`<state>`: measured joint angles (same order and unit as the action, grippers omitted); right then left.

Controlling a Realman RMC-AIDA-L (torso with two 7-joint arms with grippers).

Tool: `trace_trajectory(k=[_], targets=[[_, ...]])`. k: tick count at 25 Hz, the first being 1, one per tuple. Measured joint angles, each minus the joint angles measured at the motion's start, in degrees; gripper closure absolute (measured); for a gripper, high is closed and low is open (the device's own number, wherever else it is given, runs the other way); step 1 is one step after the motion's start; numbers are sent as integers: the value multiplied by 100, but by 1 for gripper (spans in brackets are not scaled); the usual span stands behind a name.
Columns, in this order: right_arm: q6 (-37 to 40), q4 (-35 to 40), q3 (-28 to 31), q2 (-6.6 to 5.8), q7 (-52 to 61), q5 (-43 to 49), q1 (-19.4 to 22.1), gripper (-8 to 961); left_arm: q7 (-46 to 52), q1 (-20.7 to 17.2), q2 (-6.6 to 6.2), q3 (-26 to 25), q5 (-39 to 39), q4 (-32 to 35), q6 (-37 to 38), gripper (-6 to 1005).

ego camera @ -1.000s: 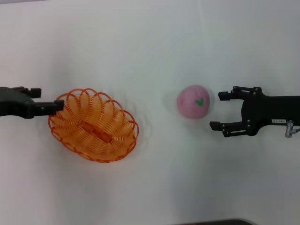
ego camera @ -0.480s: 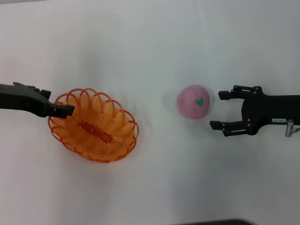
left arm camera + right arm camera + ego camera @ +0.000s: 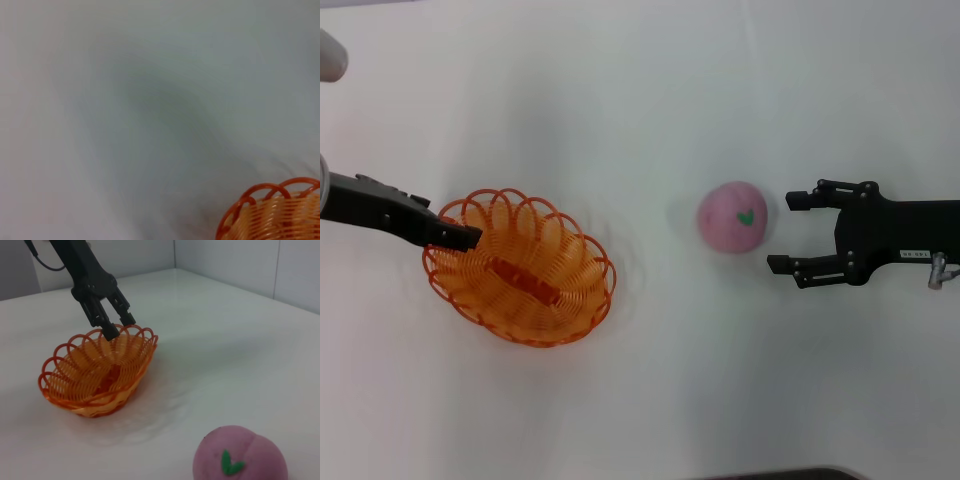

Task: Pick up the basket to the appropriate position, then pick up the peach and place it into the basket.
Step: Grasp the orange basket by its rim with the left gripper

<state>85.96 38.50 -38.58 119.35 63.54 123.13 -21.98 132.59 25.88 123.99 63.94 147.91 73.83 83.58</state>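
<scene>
The orange basket [image 3: 535,275] rests on the white table at the left; its rim also shows in the left wrist view [image 3: 280,215] and the whole basket in the right wrist view [image 3: 95,375]. My left gripper [image 3: 465,238] is at the basket's left rim. In the right wrist view, the left gripper [image 3: 120,327] stands open with its fingers either side of the rim's loops. The pink peach [image 3: 732,217] with its green leaf mark lies to the right of centre, and it is close in the right wrist view [image 3: 240,460]. My right gripper [image 3: 782,233] is open just right of the peach, not touching it.
The white table [image 3: 640,100] spreads wide between the basket and the peach. Pale walls [image 3: 225,260] rise behind it in the right wrist view. A dark edge [image 3: 790,474] shows at the table's near side.
My left gripper has moved right from beside the basket onto its left rim and now slants downward. The basket, the peach and the right arm have stayed put.
</scene>
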Motion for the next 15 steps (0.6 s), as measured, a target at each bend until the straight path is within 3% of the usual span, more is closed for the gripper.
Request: trace_trajectory(k=[15], targets=[[0, 0, -5, 0, 1, -14, 0, 35, 25, 207, 4, 177, 198, -343, -80, 155]])
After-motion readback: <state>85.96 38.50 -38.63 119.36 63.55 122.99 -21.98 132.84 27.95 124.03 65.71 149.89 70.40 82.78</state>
